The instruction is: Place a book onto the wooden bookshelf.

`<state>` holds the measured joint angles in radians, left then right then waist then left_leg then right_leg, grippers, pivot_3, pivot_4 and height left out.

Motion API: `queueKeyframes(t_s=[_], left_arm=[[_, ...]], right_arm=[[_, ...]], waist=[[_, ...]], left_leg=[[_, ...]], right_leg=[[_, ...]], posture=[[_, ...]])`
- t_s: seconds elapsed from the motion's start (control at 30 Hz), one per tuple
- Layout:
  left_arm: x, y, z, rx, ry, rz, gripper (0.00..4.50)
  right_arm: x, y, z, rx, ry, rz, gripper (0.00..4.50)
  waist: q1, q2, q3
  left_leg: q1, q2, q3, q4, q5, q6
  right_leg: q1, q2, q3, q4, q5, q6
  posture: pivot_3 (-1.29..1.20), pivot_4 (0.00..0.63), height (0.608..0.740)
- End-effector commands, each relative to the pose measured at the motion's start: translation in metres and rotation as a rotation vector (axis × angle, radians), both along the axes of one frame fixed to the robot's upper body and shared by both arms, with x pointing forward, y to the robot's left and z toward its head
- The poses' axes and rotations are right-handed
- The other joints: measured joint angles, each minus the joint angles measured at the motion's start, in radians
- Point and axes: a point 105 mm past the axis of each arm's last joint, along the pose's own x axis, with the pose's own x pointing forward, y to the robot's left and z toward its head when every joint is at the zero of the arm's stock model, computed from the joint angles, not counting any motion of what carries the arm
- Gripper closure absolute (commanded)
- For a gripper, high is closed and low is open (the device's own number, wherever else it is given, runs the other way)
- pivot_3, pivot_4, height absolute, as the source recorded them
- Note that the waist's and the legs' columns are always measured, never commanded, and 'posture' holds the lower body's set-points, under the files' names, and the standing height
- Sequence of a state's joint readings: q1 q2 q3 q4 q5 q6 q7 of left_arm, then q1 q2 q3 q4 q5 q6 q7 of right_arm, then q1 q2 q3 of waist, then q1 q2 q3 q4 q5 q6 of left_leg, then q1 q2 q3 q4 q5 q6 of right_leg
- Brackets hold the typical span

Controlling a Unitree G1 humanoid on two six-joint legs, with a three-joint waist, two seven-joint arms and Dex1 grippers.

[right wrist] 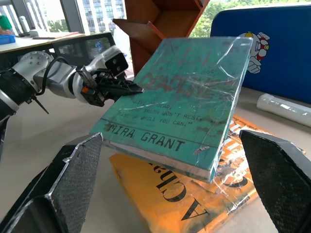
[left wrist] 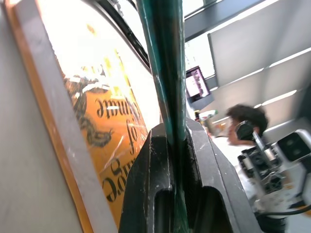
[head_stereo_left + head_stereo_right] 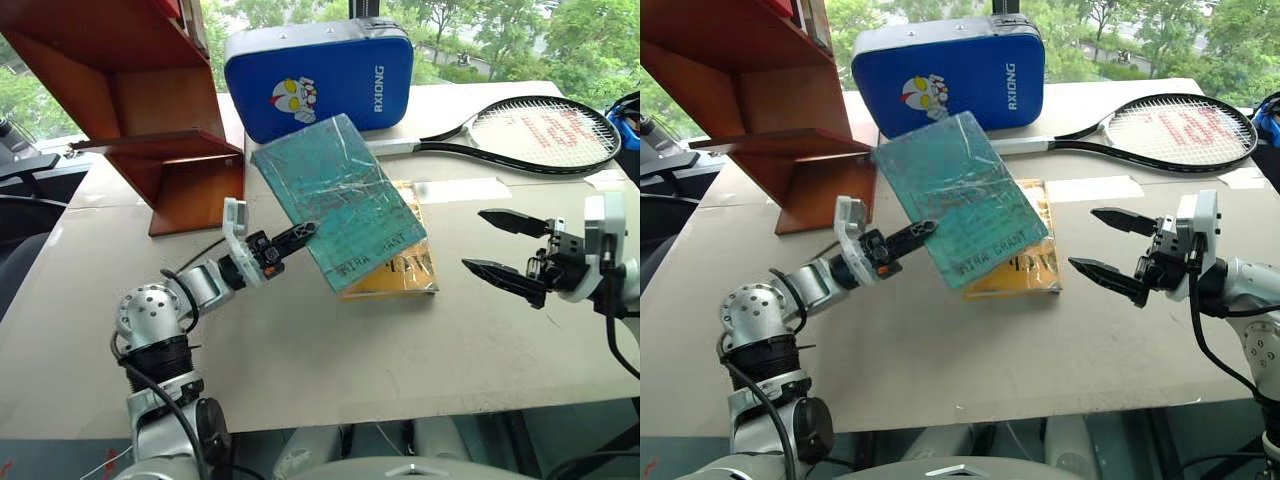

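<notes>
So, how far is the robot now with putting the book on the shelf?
Done: the left claw is shut on the teal book and holds it tilted up off the yellow-orange book. In hand: carrying it. Left: moving it to the wooden bookshelf and setting it down. The right claw is open, holding nothing.

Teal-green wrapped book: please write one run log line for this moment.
left end effector: shut on teal-green plastic-wrapped book, tilted | yellow-orange book: flat underneath | right end effector: open, empty

Book (image 3: 340,198) – glossy crinkled plastic wrap; bookshelf (image 3: 150,100) – smooth reddish wood; table (image 3: 400,350) matt, cardboard-like.
</notes>
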<state>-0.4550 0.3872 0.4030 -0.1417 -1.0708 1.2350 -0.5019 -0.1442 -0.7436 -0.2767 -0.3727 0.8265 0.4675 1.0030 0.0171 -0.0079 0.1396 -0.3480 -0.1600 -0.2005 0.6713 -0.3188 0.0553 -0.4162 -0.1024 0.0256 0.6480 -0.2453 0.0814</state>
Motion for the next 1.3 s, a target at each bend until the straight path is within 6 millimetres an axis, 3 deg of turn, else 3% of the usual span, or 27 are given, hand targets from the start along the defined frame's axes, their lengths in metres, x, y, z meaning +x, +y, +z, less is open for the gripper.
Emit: queueKeyframes(t_s=[0.03,0.1,0.27,0.33,0.4,0.5,0.7,0.8,1.07,1.3], left_arm=[[0.003,-0.018,0.078,0.199,-0.479,0.082,4.49],[0.009,-0.019,0.104,0.323,-0.650,0.162,4.49],[0.016,-0.005,0.160,0.860,-1.166,0.392,4.49],[0.015,0.004,0.175,1.008,-1.290,0.428,4.49],[0.016,0.017,0.183,1.267,-1.408,0.427,4.49],[0.024,0.051,0.171,1.681,-1.373,0.352,4.49],[0.018,0.097,0.184,1.903,-1.244,0.488,4.49],[0.008,0.139,0.183,2.023,-1.049,0.563,4.49],[-0.012,0.183,0.166,2.161,-0.784,0.576,4.49],[-0.021,0.200,0.159,2.191,-0.672,0.597,4.49]], right_arm=[[0.001,0.001,0.016,0.027,-0.055,0.021,0.00],[0.004,0.000,0.022,0.048,-0.068,0.019,0.00],[0.009,0.004,0.046,0.168,-0.088,0.039,0.00],[0.012,0.008,0.051,0.192,-0.086,0.054,0.00],[0.014,0.012,0.054,0.203,-0.084,0.073,0.00],[0.020,0.015,0.063,0.236,-0.091,0.089,0.00],[0.025,0.019,0.077,0.302,-0.096,0.113,0.00],[0.030,0.022,0.079,0.314,-0.090,0.113,0.00],[0.034,0.029,0.085,0.328,-0.088,0.147,0.00],[0.036,0.031,0.086,0.334,-0.088,0.146,0.00]], waist=[[0.002,-0.001,0.001],[0.002,-0.002,0.001],[-0.013,0.000,0.002],[-0.013,-0.001,0.003],[-0.014,-0.002,0.003],[-0.014,-0.001,0.004],[-0.011,-0.001,0.004],[-0.023,-0.001,0.004],[-0.036,-0.001,0.004],[-0.053,-0.001,0.004]], left_leg=[[0.000,0.000,0.000,0.000,0.000,0.000],[-0.001,0.000,-0.001,0.001,0.000,0.000],[0.000,0.001,0.004,-0.003,0.000,0.000],[0.000,0.001,0.004,-0.004,0.000,0.000],[-0.001,0.001,0.002,-0.004,0.000,0.000],[-0.002,0.001,0.003,-0.004,0.000,0.000],[-0.006,0.001,-0.001,-0.004,0.000,0.000],[-0.016,0.000,-0.001,0.000,0.000,0.000],[-0.015,0.000,0.000,-0.001,0.000,0.000],[-0.015,0.000,0.001,-0.002,0.000,0.000]], right_leg=[[0.000,0.000,0.000,0.000,0.000,0.000],[0.000,0.000,-0.001,0.000,0.001,-0.001],[-0.001,0.001,0.001,-0.003,0.001,0.000],[-0.002,0.001,0.001,-0.004,0.001,0.000],[-0.003,0.002,-0.001,-0.004,0.001,0.000],[-0.004,0.001,-0.001,-0.005,0.001,0.000],[-0.007,0.002,-0.004,-0.004,0.001,0.000],[-0.016,0.001,-0.005,-0.001,0.001,0.000],[-0.016,0.000,-0.009,0.000,0.001,-0.001],[-0.017,0.000,-0.007,0.001,0.001,-0.001]], posture=[[0.00,0.150,0.740],[0.00,0.150,0.740],[0.00,0.150,0.740],[0.00,0.150,0.740],[0.00,0.150,0.740],[0.00,0.150,0.740],[0.00,0.150,0.740],[0.00,0.150,0.740],[0.00,0.150,0.740],[0.00,0.150,0.740]])
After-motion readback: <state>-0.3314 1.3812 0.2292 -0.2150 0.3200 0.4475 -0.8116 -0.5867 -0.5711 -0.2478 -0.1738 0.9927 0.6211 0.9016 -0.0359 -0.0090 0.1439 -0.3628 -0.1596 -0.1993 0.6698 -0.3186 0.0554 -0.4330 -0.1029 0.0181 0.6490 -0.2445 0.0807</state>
